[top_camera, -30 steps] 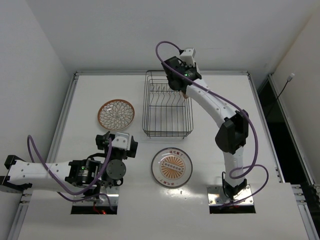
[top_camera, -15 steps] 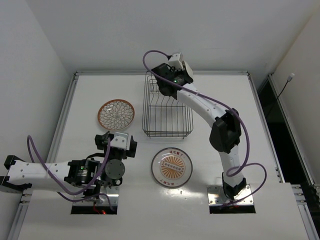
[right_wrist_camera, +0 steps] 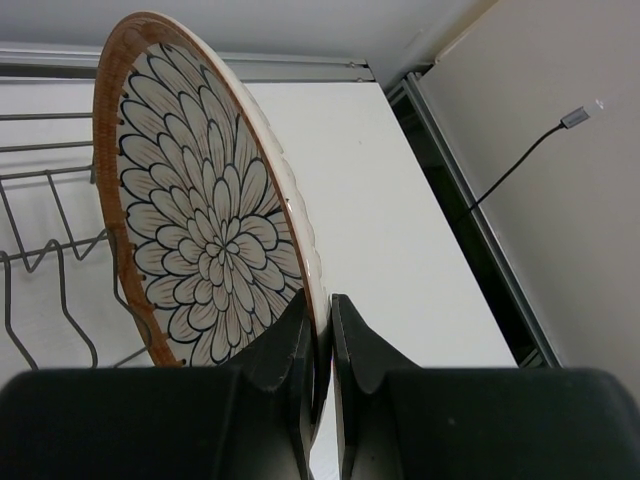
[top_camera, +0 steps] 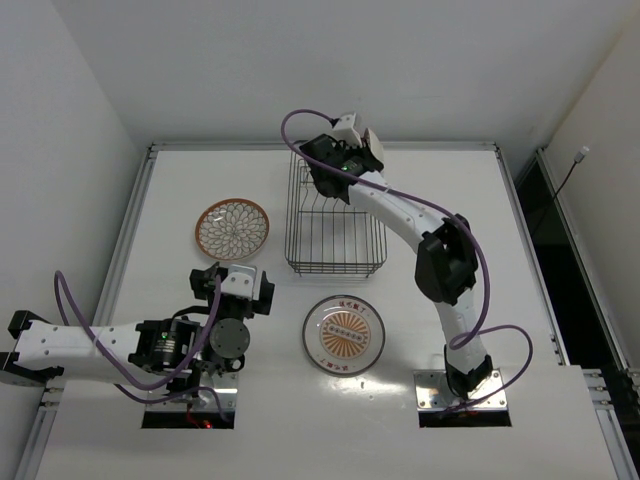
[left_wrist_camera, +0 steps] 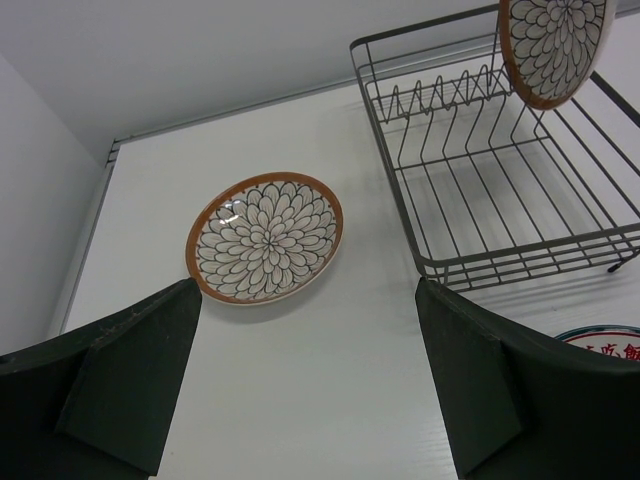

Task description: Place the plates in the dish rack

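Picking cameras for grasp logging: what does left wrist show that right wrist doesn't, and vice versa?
Left wrist only: the second petal plate flat on the table, a sliver of the sunburst plate, the open left gripper. Right wrist only: the right gripper pinching the rim of the held petal plate, a cable at right. Both: that held plate, on edge above the dish rack.

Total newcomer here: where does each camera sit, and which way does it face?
Top external: high behind the bases, looking down on the table; both arms show.
Left wrist: low on the left arm, facing the flat plate and dish rack; open left tool shows.
Right wrist: above the rack, looking along the right tool, shut on the raised plate.
Shared: both wrist views show the raised plate.
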`<state>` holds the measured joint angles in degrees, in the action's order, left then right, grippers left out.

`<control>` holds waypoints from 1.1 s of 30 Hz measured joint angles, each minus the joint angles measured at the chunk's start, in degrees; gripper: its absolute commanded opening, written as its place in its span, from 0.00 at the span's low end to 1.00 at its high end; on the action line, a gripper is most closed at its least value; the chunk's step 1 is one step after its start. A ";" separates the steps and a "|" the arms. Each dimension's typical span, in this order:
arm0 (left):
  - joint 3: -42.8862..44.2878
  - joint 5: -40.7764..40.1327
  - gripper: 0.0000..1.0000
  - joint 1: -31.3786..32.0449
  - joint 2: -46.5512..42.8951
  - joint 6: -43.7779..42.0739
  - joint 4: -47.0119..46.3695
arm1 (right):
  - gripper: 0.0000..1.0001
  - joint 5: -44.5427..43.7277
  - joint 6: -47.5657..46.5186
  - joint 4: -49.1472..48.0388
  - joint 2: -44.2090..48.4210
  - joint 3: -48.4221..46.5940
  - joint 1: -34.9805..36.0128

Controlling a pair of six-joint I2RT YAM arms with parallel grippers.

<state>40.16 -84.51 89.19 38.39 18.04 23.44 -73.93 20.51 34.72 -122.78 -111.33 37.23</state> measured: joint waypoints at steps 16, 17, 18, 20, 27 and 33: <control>0.00 0.00 0.87 0.00 0.00 -1.05 -0.61 | 0.32 9.46 3.37 2.05 -1.97 0.00 0.52; 0.00 0.00 0.87 0.00 0.00 -1.09 -0.85 | 0.32 10.97 3.52 2.73 -2.01 0.00 0.57; 0.00 0.00 0.87 0.00 0.00 -1.29 -1.01 | 0.32 12.09 3.69 3.32 -2.01 0.00 0.59; 0.00 0.00 0.87 0.00 0.00 -1.49 -1.25 | 0.34 14.25 4.11 4.28 -2.01 0.00 0.61; 0.00 0.00 0.87 0.00 0.00 -1.90 -1.64 | 0.37 19.67 5.38 7.76 -1.97 0.28 0.39; 0.00 -0.02 0.87 0.00 0.00 -2.16 -1.73 | 0.41 22.53 6.58 10.91 -1.77 -1.64 -1.55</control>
<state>40.16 -84.53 89.19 38.39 15.88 21.71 -51.40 27.09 45.63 -124.55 -112.97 35.68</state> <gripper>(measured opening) 0.867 0.399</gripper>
